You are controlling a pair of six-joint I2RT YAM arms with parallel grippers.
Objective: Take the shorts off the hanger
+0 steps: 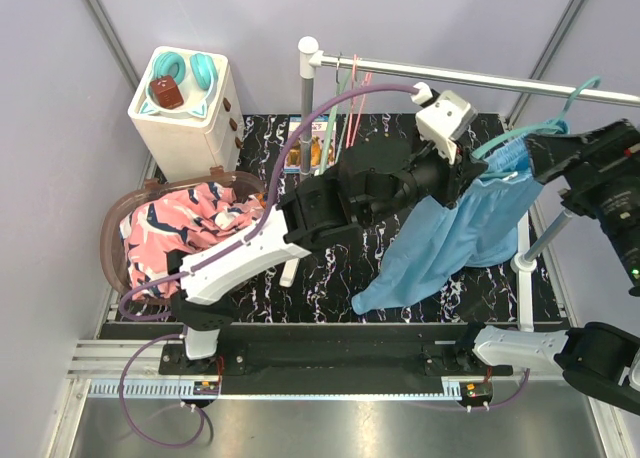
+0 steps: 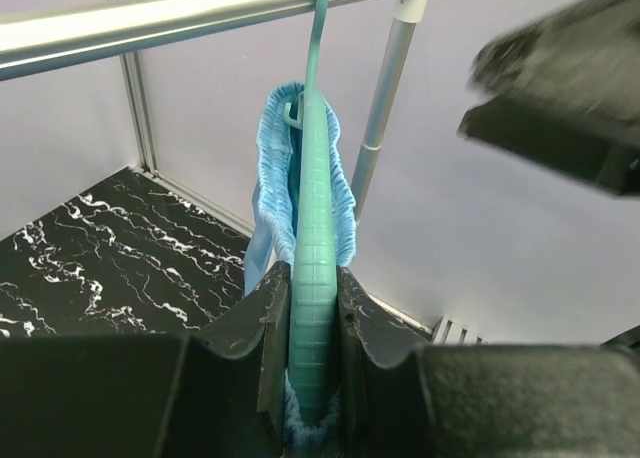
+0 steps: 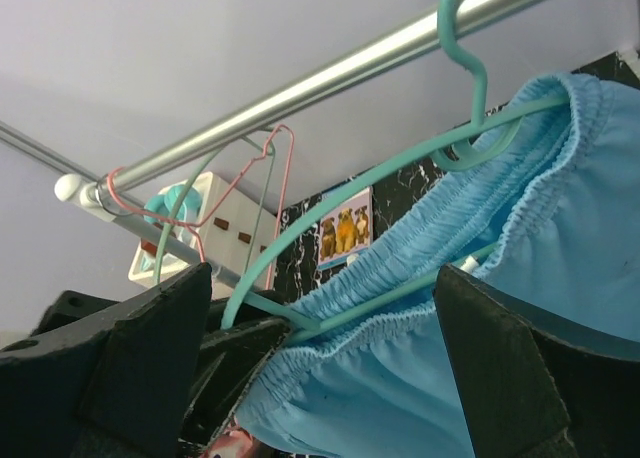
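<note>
Light blue shorts (image 1: 455, 240) hang by their waistband from a teal hanger (image 1: 512, 135) hooked on the metal rail (image 1: 470, 76). My left gripper (image 1: 468, 166) is shut on the hanger's left end; in the left wrist view the hanger (image 2: 313, 278) sits pinched between the jaws, with the shorts' waistband (image 2: 268, 168) wrapped around it. My right gripper (image 3: 325, 308) is open, its fingers (image 3: 500, 358) in front of the shorts (image 3: 420, 388), clear of them. Pink shorts (image 1: 185, 223) with navy-and-white prints lie in the basket (image 1: 112, 240) at the left.
A white cabinet (image 1: 190, 118) with teal and brown items on top stands at the back left. Empty pink and green hangers (image 1: 350, 98) hang at the rail's left end by its upright post (image 1: 307, 78). The rail's right post (image 1: 545, 240) stands behind the shorts.
</note>
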